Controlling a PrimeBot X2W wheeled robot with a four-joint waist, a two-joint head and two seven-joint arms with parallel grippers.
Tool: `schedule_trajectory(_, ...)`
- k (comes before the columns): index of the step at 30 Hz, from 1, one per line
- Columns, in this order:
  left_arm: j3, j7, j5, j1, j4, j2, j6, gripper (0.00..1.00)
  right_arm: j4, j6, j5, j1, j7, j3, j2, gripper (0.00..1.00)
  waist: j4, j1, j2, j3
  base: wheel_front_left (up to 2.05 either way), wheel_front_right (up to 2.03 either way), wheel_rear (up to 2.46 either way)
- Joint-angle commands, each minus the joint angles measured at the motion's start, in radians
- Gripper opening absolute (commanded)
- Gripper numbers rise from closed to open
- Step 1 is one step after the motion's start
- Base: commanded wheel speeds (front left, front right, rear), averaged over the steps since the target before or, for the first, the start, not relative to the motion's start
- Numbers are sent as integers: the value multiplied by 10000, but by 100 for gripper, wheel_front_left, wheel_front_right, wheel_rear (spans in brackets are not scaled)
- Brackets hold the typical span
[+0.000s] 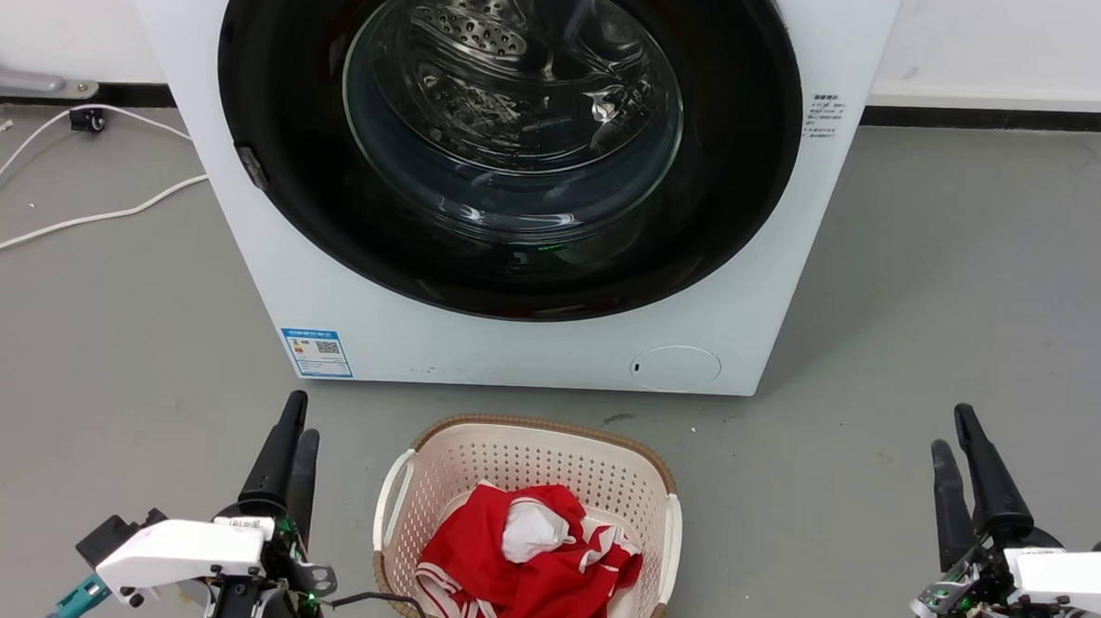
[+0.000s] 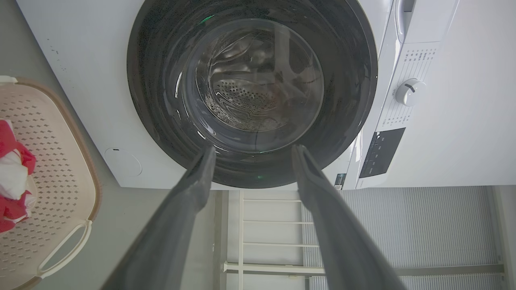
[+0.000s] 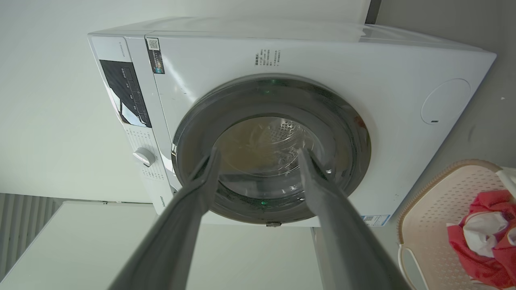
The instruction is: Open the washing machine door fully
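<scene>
The washing machine door (image 1: pixel 512 131) is a large glossy black disc with a clear glass bowl centre, lying shut and flush against the white machine front (image 1: pixel 236 267). The steel drum shows through the glass. A small dark catch (image 1: pixel 252 168) sits on the door's left rim. My left gripper (image 1: pixel 302 416) stands open low on the left, well short of the machine. Low on the right, my right gripper (image 1: pixel 952 429) is open too and holds nothing. The door (image 2: pixel 254 88) fills the left wrist view beyond my left gripper (image 2: pixel 253 150). In the right wrist view the door (image 3: pixel 270 149) lies past my right gripper (image 3: pixel 259 153).
A cream laundry basket (image 1: pixel 545 425) holding red and white clothes (image 1: pixel 540 559) stands on the grey floor between my grippers, just before the machine. A white cable (image 1: pixel 52 222) trails over the floor at the left. A small round white flap (image 1: pixel 675 367) sits low on the machine front.
</scene>
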Motion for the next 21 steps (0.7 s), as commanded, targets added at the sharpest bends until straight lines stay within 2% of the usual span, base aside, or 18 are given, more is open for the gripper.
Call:
schedule_trajectory(1,-79,-132,210,-242,-333,48,-14,100,-347,0,-219,-74,-119,-26,-17,100,5,0,0,1,0,0,0)
schedule_trajectory(11,-121,-554,1309,-111,-1187,36,-18,100,-933,0,-2268,128,-544,102,-7,100,-1,0,0,-10,0,0,0)
schedule_trajectory(21,-203,-932,3776,-22,-1743,30,-21,100,-1695,0,-5284,297,-929,273,-3,100,-11,0,0,-21,0,0,0)
